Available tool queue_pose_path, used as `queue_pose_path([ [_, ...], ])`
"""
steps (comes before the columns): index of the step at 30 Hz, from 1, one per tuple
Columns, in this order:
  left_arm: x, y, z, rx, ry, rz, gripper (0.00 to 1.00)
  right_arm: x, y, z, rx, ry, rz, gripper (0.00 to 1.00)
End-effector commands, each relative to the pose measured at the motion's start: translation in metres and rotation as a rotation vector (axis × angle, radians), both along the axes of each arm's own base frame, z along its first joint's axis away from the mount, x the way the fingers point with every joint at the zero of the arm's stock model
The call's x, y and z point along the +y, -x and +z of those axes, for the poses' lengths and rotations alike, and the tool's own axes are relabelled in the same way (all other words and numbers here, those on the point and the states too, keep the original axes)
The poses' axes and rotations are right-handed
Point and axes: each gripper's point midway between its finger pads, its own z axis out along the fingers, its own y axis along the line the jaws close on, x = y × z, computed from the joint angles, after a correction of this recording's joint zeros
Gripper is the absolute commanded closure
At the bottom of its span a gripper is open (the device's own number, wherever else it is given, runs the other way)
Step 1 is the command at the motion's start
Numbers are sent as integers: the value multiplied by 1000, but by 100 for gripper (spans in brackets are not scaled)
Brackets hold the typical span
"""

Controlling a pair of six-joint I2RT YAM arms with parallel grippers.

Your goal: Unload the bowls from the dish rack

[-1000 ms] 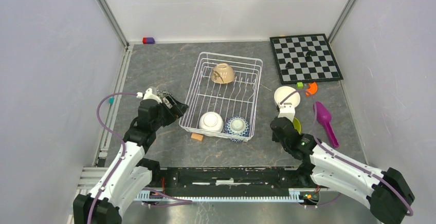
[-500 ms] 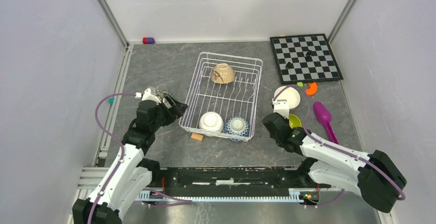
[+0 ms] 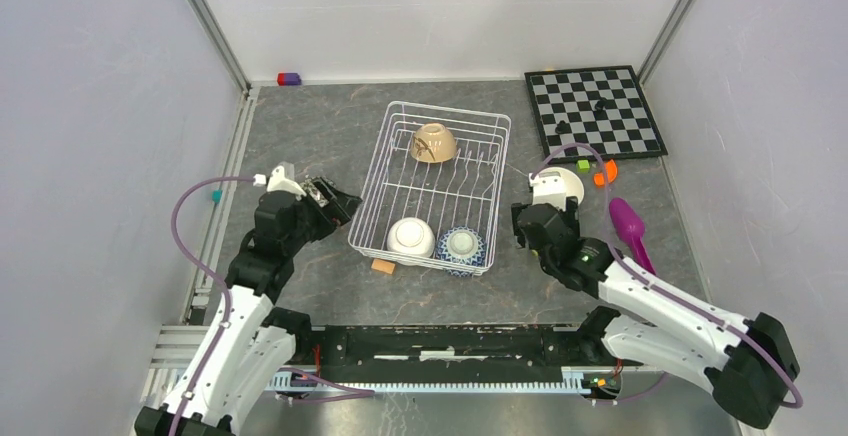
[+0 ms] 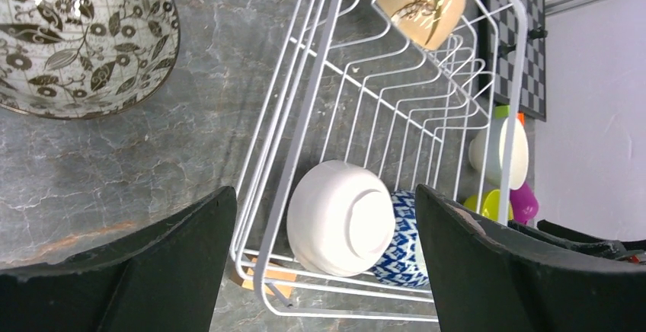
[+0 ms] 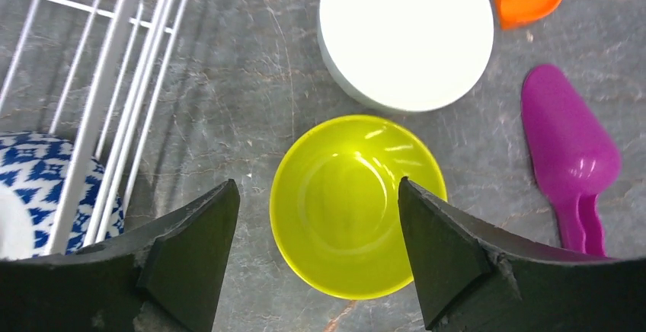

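Observation:
The white wire dish rack (image 3: 371, 178) holds a tan bowl (image 3: 433, 143) at the back, with a white bowl (image 3: 411, 237) and a blue-and-white bowl (image 3: 463, 245) at the front. My left gripper (image 3: 335, 201) hangs open beside the rack's left rim, facing the white bowl (image 4: 339, 216). A bowl with a dark leaf pattern (image 4: 76, 35) sits on the table below it. My right gripper (image 5: 317, 183) stands open above a yellow-green bowl (image 5: 358, 204), which rests upright on the table right of the rack. Another white bowl (image 5: 405, 35) sits just beyond it.
A purple scoop (image 3: 630, 231) lies right of the right arm, with an orange piece (image 3: 601, 173) behind it. The chessboard (image 3: 595, 113) fills the far right corner. A small tan block (image 3: 382, 266) sits at the rack's front left corner. A red-and-blue block (image 3: 288, 79) lies at the back wall.
My right gripper has opened and let go of the yellow-green bowl, now on the table, and the arm has swung toward the rack. The left arm shifted slightly.

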Motion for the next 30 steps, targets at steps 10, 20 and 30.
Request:
queue_pose_path([
  [10, -25, -18, 61, -84, 3, -153, 8, 56, -11, 102, -412, -185, 414, 3],
  [20, -40, -53, 65, -51, -69, -176, 18, 103, -15, 110, -447, -254, 600, 2],
  [30, -76, -121, 40, 15, -186, -127, 35, 93, -19, 89, -428, -275, 510, 2],
])
